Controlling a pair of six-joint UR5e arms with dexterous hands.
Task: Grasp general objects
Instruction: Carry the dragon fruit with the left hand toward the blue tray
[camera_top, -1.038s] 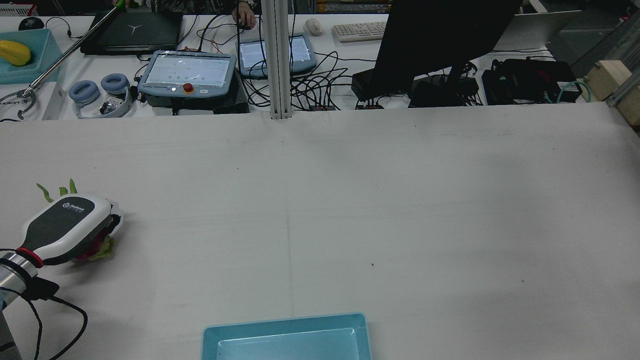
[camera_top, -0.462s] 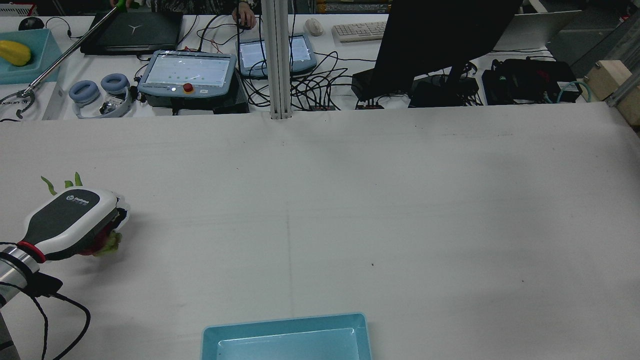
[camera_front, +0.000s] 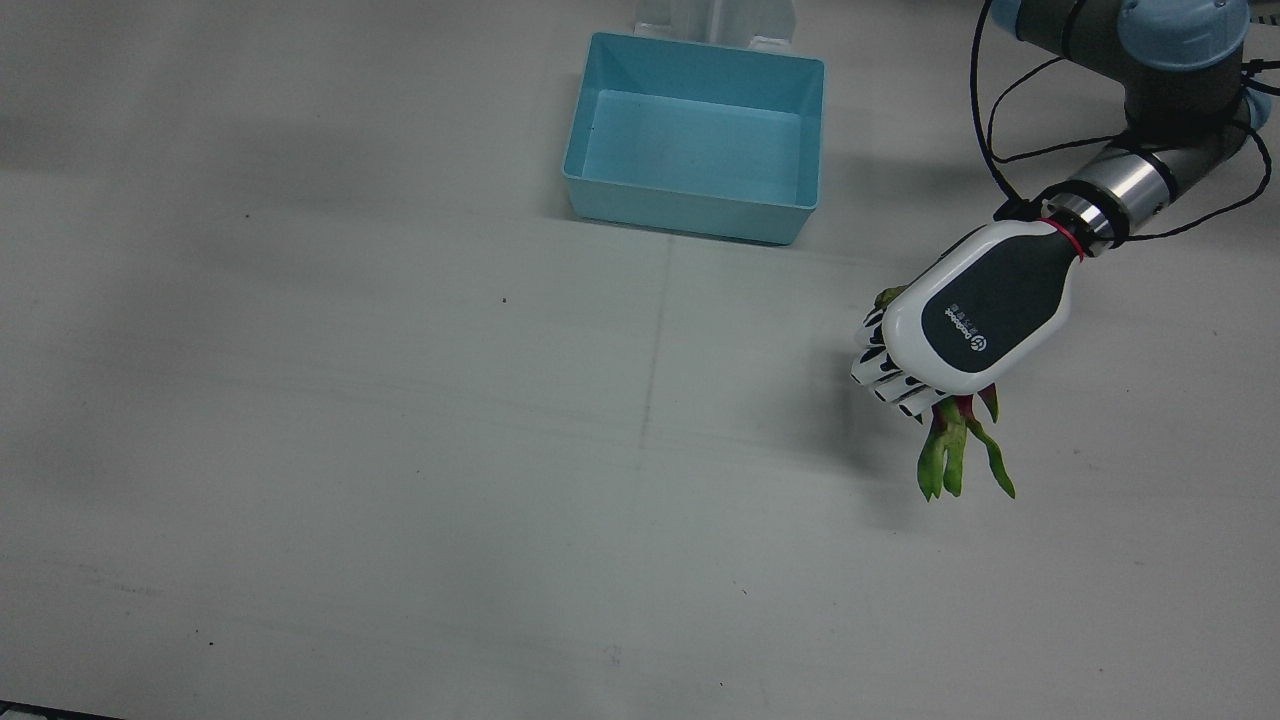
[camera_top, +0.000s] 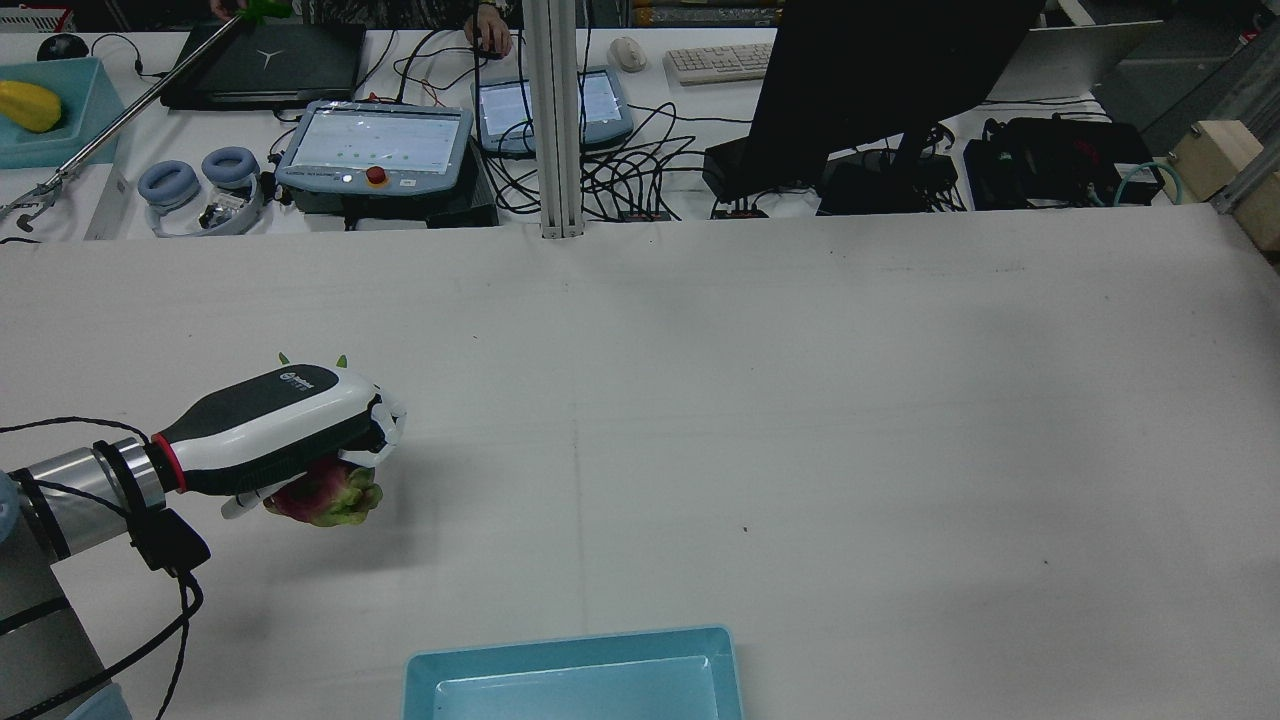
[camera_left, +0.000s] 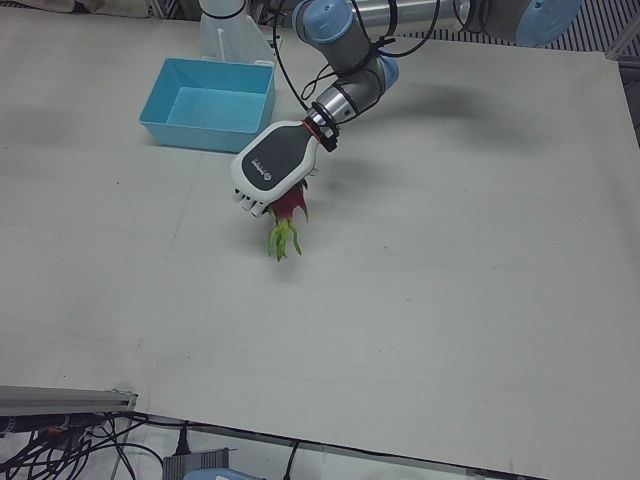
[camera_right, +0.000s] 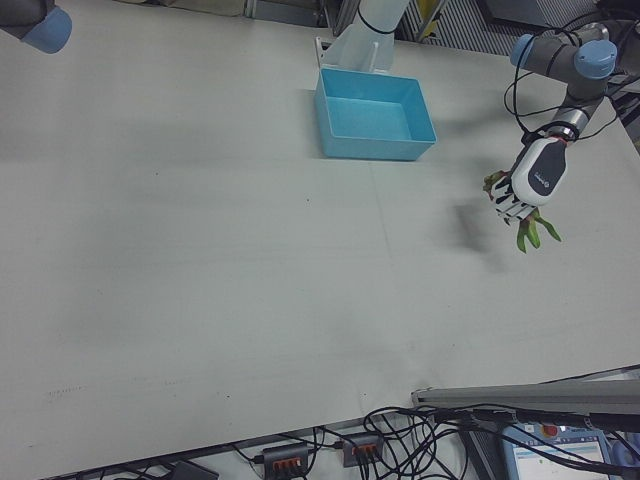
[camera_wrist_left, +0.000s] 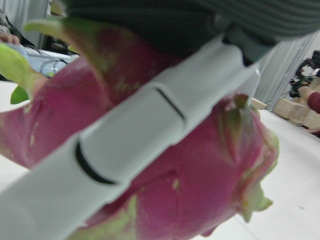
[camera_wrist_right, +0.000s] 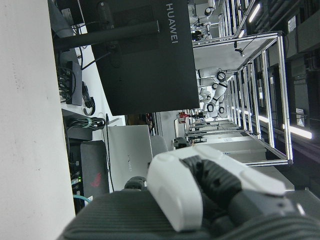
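Left hand (camera_front: 965, 325) clenched around dragon fruit (camera_top: 325, 495), palm down, back of hand up. Fruit held under palm, clear of table (camera_front: 400, 450) judging by shadow on cloth apart from fruit in left-front view. Finger (camera_wrist_left: 150, 145) crossing red skin in left hand view, wrapped tight against it.

Long axis of fruit running roughly across hand's own line: blunt end sticking out at thumb side, green leafy tips (camera_front: 950, 460) poking out past little-finger side, away from robot. Same seen in left-front view, with tips (camera_left: 283, 240) hanging below hand (camera_left: 272, 168) and red body (camera_left: 290, 203) just under knuckles.

Bin (camera_front: 695, 135) lying toward robot's base and toward centre of table from left hand, well apart from it, nothing inside. Probably next: carry inward and back toward bin, fruit kept level, since leafy end overhangs grip and could catch bin wall if lowered tip-first.

Right hand (camera_wrist_right: 210, 190) seen only in own camera, pointed at monitor and lab beyond; fingers open with nothing between them. Right arm far off, only elbow at corner of right-front view; left hand alone near fruit.
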